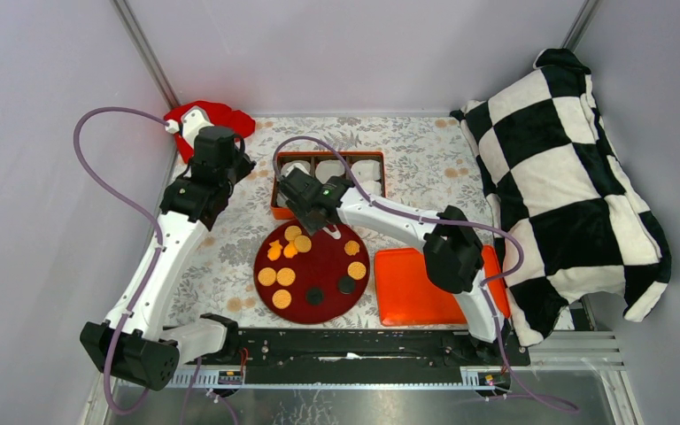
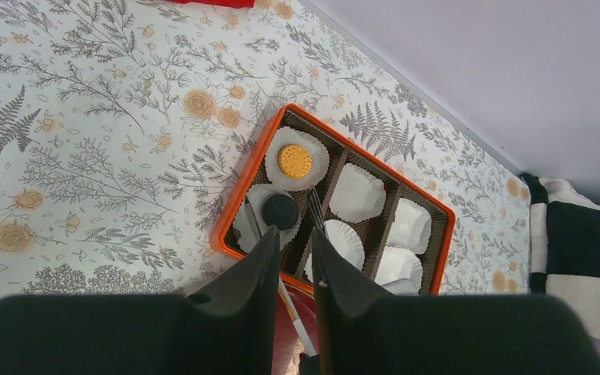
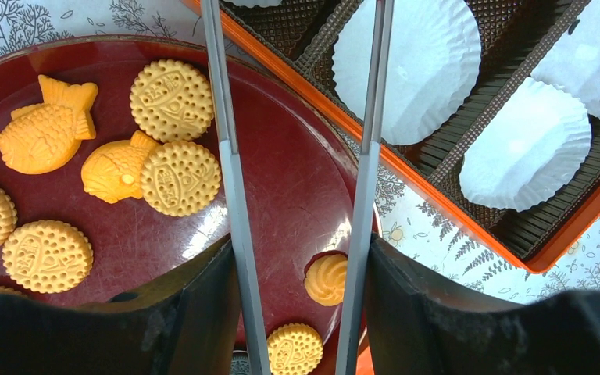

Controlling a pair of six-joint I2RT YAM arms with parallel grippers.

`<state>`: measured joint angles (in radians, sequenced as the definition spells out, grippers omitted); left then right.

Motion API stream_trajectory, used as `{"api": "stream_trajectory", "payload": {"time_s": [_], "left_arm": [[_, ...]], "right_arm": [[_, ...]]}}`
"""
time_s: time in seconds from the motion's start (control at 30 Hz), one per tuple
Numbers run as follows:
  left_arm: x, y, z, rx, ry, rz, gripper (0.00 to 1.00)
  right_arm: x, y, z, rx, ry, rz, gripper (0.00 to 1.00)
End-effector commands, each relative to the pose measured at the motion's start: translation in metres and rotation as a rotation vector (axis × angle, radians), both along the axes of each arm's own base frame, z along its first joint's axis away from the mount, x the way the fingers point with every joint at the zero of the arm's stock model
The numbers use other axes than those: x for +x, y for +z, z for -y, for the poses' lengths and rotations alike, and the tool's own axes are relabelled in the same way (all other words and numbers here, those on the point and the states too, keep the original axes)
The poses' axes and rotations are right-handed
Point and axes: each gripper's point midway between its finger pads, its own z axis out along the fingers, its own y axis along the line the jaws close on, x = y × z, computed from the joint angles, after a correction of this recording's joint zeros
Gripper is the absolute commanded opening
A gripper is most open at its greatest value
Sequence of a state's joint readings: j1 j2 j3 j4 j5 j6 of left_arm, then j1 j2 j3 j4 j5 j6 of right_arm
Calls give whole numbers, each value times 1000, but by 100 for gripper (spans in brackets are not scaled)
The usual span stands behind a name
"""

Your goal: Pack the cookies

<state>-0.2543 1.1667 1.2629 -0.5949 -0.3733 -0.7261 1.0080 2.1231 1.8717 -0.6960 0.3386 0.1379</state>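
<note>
Several tan round cookies (image 3: 171, 99), two orange fish-shaped ones (image 3: 45, 125) and a swirl cookie (image 3: 326, 279) lie on the dark red plate (image 1: 319, 266), with two black discs (image 1: 346, 284) near its front. The orange box (image 2: 226, 234) of white paper cups holds one tan cookie (image 2: 294, 160) and one black cookie (image 2: 280, 211). My right gripper (image 3: 297, 262) is part open, holding grey tongs (image 3: 230, 172). The tongs are spread, and their tips flank the black cookie in its cup. My left gripper (image 2: 293, 242) hovers shut, left of the box, holding nothing.
An orange lid (image 1: 421, 285) lies right of the plate. A checkered pillow (image 1: 567, 177) fills the right side. A red object (image 1: 208, 115) sits at the back left corner. Grey walls close in the flowered tablecloth (image 1: 425, 159).
</note>
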Motion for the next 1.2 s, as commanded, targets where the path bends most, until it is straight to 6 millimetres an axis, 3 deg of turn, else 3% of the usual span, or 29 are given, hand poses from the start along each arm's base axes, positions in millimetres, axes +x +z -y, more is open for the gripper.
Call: {"api": "stream_trajectory", "payload": {"time_s": [0.0,0.2,0.27,0.37,0.53,0.7,0.8,0.97,1.17], "left_arm": [[1,6,-1,6,-10,32,26],[0,8,3,-9,-26,38,26],[0,7,4,-19,-32,39,26],[-1,1,8,-32,-45,25,26],[-2,-7,16,-55,-75,3,25],[-2,-7,19,-64,-81,2,25],[-3,-7,22,-65,-89,3,25],[-5,-7,21,-61,-86,1,25],[-3,-9,21,-56,-82,-3,25]], "right_arm": [[4,62,-7,140,1,88,53],[-18,111,9,226,10,98,51],[-35,112,20,232,19,76,51],[-72,101,34,224,48,4,51],[-143,54,61,144,95,-136,55],[-184,21,75,159,112,-249,56],[-188,8,80,174,105,-257,56],[-178,-15,91,102,78,-215,56],[-161,-24,66,83,130,-166,56]]}}
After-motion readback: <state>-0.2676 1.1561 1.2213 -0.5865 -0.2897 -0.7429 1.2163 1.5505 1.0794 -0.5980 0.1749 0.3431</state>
